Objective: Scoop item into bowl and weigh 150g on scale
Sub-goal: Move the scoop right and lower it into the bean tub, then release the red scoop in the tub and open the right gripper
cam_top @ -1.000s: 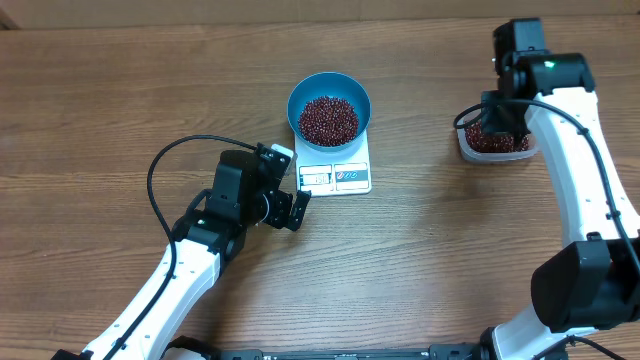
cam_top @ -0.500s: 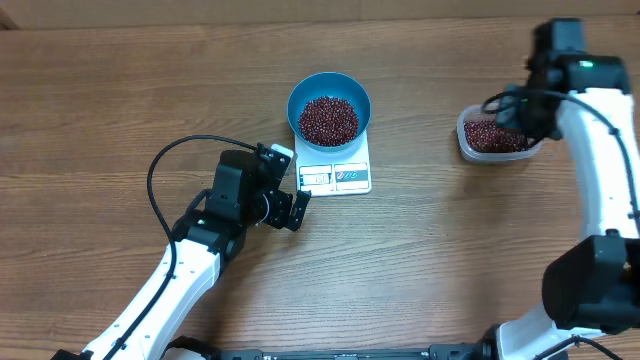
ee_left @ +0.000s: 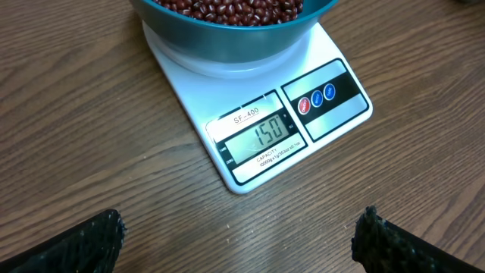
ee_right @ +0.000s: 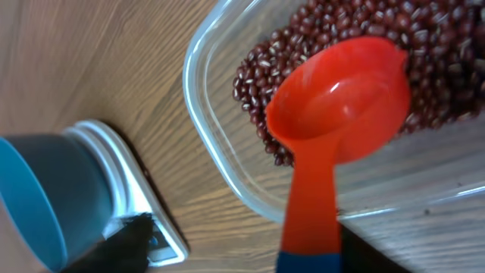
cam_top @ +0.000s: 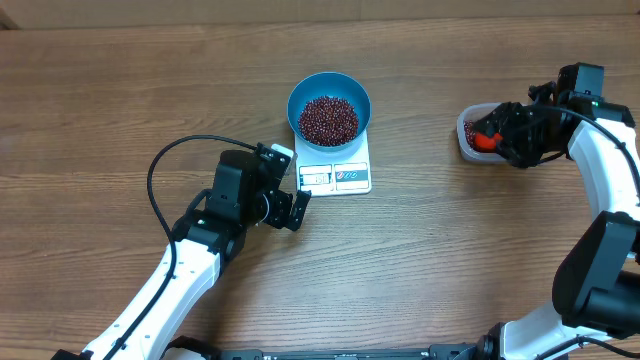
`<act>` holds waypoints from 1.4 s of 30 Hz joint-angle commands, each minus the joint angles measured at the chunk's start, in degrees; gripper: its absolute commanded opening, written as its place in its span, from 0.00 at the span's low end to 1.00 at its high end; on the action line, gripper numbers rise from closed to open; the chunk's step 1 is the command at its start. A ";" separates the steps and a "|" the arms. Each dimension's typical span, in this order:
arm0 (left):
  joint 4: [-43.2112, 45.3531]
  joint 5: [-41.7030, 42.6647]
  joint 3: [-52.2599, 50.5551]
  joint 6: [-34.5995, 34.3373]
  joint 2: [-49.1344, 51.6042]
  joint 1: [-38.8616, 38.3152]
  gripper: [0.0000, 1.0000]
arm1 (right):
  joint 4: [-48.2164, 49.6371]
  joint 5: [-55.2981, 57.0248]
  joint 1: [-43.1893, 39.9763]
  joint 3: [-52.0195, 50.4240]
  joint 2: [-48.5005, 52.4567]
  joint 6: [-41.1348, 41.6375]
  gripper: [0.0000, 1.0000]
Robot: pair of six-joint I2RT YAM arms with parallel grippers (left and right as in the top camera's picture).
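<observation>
- The left gripper (cam_top: 289, 184) sits low over the wooden table (cam_top: 120, 90), just beside the near left corner of the scale; its fingers are spread wide with nothing between them, and its wrist view shows the two dark fingertips (ee_left: 79, 243) at the bottom corners
- A black cable (cam_top: 160, 165) loops out from the left arm over the tabletop
- The white kitchen scale (cam_top: 352, 178) lies flat near the middle of the table, its display (ee_left: 261, 136) facing the left gripper and reading 150, with three round buttons (ee_left: 317, 98) beside it
- The blue bowl (cam_top: 296, 100) stands upright on the far part of the scale, covering most of the platform
- Red-brown beans (cam_top: 329, 118) fill the bowl's middle in a loose heap below the rim
- Well apart to the right, a clear plastic tub (ee_right: 204, 114) rests on the table holding more of the same beans
- A red scoop (ee_right: 341, 98) lies with its cup on those beans, hollow side up and free of beans, its handle crossing the tub's rim
- The right gripper (cam_top: 503, 138) hovers over the tub's right side; its fingers stand apart on either side of the scoop handle, wider than the handle, so the scoop looks released
</observation>
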 commanded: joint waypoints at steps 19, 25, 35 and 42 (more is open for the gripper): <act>0.22 -0.33 -0.22 -0.57 0.37 0.00 1.00 | -31.89 -2.21 -0.13 15.10 -22.03 -15.76 1.00; 0.22 -0.33 -0.22 -0.57 0.37 0.00 0.99 | -37.64 -3.19 6.86 15.10 -31.47 -15.65 1.00; 0.22 -0.33 -0.22 -0.57 0.37 0.00 1.00 | -38.07 -3.17 6.84 15.08 -31.74 -15.65 1.00; 0.22 -0.33 -0.22 -0.57 0.37 0.00 1.00 | -24.65 5.90 9.05 12.83 -34.73 -16.11 1.00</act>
